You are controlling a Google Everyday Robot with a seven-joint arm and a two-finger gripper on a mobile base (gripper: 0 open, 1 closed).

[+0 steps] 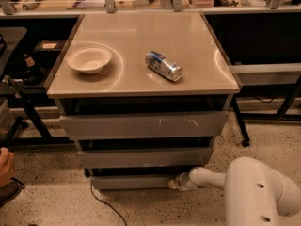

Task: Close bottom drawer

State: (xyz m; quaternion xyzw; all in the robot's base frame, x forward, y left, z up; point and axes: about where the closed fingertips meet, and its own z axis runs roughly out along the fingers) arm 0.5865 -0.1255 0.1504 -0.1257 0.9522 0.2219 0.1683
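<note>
Camera view looks down on a grey metal cabinet point(207, 60) with three drawers. The bottom drawer point(131, 181), the narrowest and lowest, stands pulled a short way out at the cabinet's foot, its plain front forward of the cabinet body. The gripper point(175, 183) sits low at the right end of that front, at or touching the drawer's corner. Whether it is spread or pressed together I cannot tell.

The drawer is stiff sheet metal on slides, so it should neither bend nor mark under a push. Little of its inside shows here, so it is probably light to move. No grasp looks necessary: a flat push on the front should do. A push at the right end may skew the drawer on its slides, so a contact nearer the middle of the front would likely run truer.

Above it, the middle drawer point(146, 157) and the scratched top drawer point(143, 125) overhang, leaving little height for the arm point(207, 178) in front of the cabinet. A dark cable point(101, 204) trails on the floor point(197, 211) at the cabinet's front left, apart from the gripper. A person's hand point(4, 166) shows well to the cabinet's left. On the cabinet top, a bowl point(89, 59) and a can lying on its side point(163, 65) could roll or shift if the drawer slams.
</note>
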